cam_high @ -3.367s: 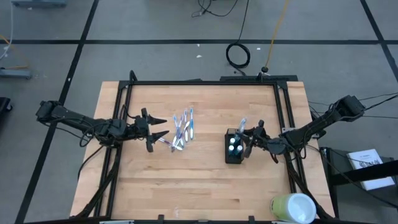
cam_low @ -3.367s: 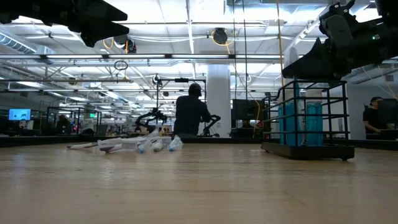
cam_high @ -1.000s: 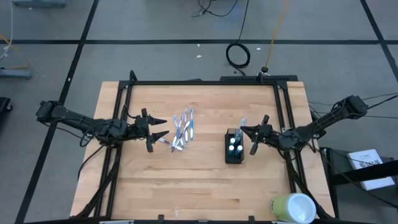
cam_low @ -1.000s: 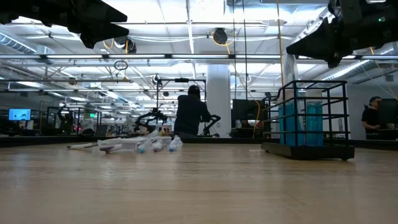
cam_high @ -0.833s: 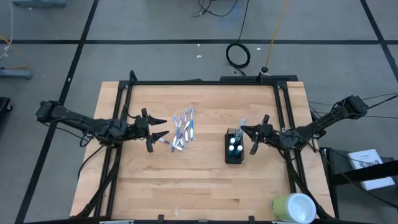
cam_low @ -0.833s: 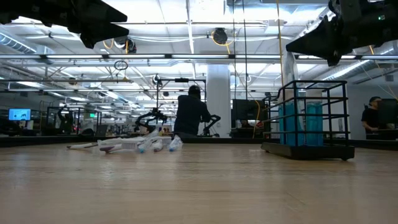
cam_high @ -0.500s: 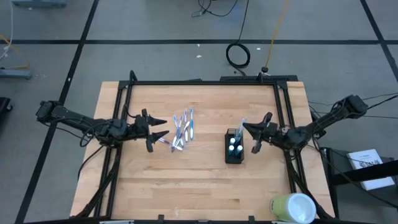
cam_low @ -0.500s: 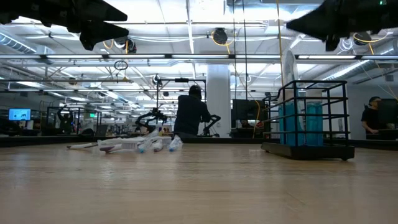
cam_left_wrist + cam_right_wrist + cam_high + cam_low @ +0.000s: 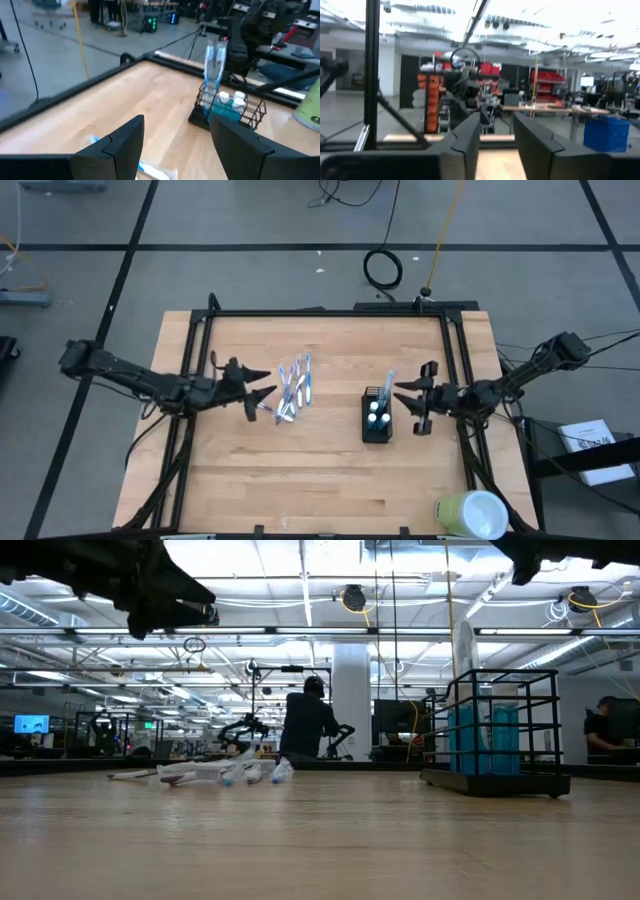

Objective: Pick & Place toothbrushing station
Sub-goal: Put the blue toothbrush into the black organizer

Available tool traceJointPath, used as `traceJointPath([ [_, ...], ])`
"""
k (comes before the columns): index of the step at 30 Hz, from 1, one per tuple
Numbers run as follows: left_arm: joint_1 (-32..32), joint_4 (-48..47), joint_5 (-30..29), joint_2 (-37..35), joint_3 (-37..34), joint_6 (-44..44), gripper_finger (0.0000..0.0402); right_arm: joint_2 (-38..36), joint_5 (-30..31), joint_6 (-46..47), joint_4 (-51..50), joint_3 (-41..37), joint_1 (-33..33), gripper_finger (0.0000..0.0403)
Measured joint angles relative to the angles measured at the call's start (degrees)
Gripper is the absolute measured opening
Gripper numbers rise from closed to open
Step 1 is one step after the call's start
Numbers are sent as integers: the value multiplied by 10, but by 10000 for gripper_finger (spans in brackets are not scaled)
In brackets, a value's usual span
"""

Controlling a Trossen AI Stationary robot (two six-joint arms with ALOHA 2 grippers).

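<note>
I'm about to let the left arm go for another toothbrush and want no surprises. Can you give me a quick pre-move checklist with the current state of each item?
1. Left gripper open and empty: ok.
2. Loose toothbrushes lying on the table beside it, within easy approach: ok.
3. Holder upright, with two toothbrushes and tubes inside: ok.
4. Right gripper open, raised beside the holder, clear of the left arm's path: ok.
5. Which brush is free to lift from the pile: cannot tell.

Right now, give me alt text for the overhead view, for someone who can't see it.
Seen from above, a wooden table holds a pile of toothbrushes left of centre and a black wire holder with three white-capped tubes to its right. The left gripper sits open beside the pile; the right gripper sits open beside the holder.
</note>
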Motion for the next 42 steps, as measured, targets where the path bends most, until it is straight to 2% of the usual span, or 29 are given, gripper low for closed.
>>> traceJointPath([
  [4,11,0,-28,62,0,-64,234,9,1,23,-19,0,-1,141],
  [8,65,-5,-37,127,0,-146,234,17,3,25,-24,0,-1,158],
  [13,165,-89,42,205,24,-263,234,23,4,25,-24,0,-8,161],
  [16,211,-109,84,250,35,-295,234,26,5,25,-25,0,-15,159],
  [20,240,-106,113,310,53,-304,234,27,5,36,-41,0,-24,154],
  [25,252,-103,115,380,78,-295,234,27,4,53,-50,0,-34,151],
  [31,259,-112,121,426,102,-255,234,26,3,70,-68,0,-39,151],
  [36,267,-247,118,425,134,-253,234,26,3,70,-74,0,-39,150],
  [42,270,-410,59,422,169,-293,234,26,4,72,-77,0,-39,150],
])
